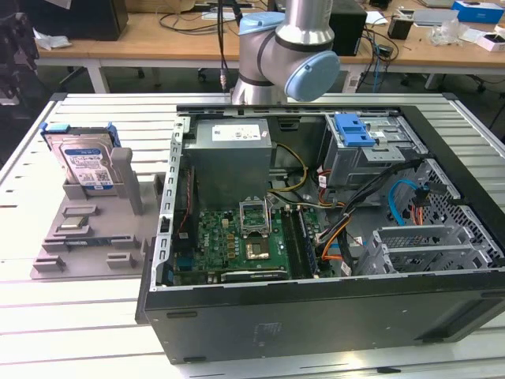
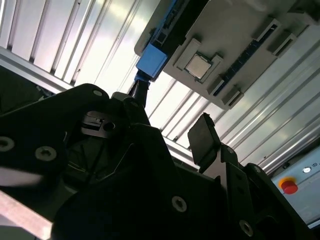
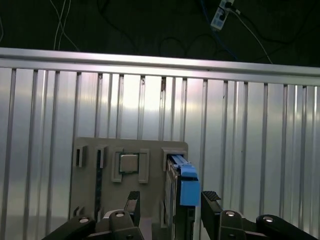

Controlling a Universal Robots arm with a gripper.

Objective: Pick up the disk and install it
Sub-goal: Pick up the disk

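The disk stands on edge in a grey holder on the slatted table, at the exterior view's left. It is silver with a white-and-blue label and a blue rail. In both wrist views my gripper is open and hangs over the holder. The disk's blue rail lies between the black fingers, nearer to one of them, and touches neither. The second wrist view has the blue rail just beyond the gripper.
An open computer case fills the exterior view's middle and right, with a grey power supply, a blue-handled drive cage and loose cables. A processor chip sits in the holder. The arm's base stands behind the case.
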